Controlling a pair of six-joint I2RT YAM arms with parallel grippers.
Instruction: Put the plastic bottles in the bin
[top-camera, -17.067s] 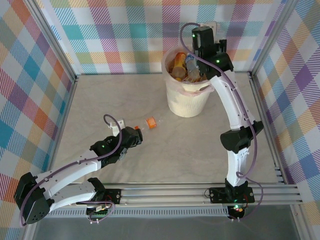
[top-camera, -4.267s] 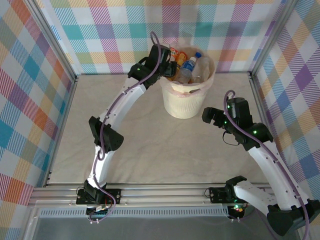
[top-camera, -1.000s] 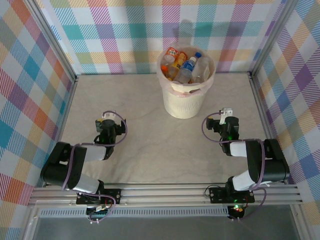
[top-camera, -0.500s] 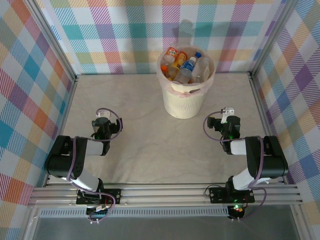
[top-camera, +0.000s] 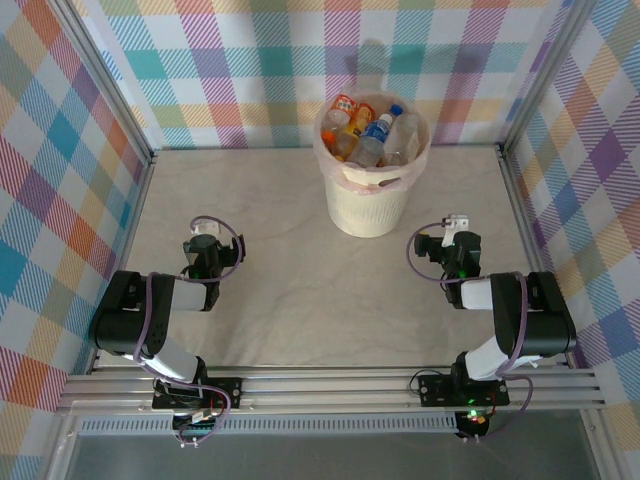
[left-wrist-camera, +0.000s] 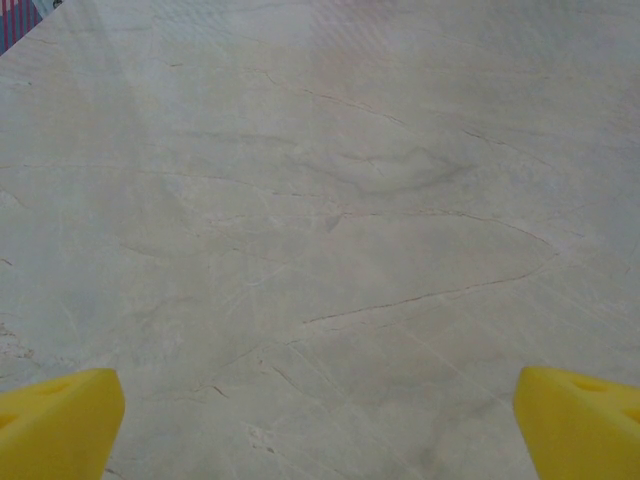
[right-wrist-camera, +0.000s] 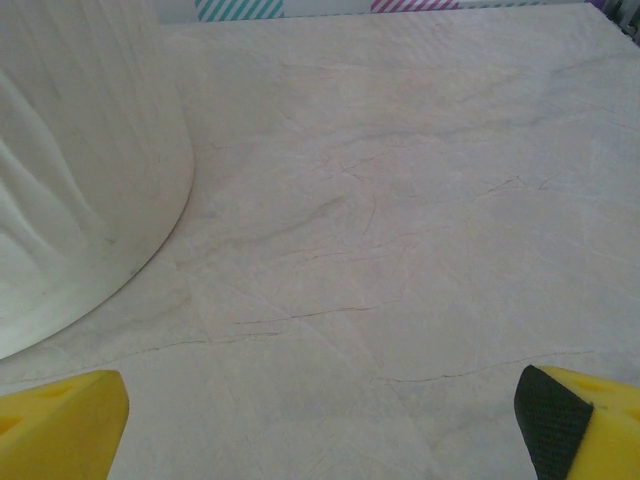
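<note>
Well, both arms had pulled back and folded up: left hand and right hand spread wide, pinching nothing. Small clear plastic bottles sat piled in the large cream round plastic bin ahead of both hands, so the job looked done.

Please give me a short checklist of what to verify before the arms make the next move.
1. The left gripper is open, nothing held: ok.
2. The right gripper is open, nothing held: ok.
3. The plastic bottles lie inside the bin: ok.
4. The bin stands upright: ok.
5. No bottle seen on the table: ok; behind the bin, cannot tell.
</note>
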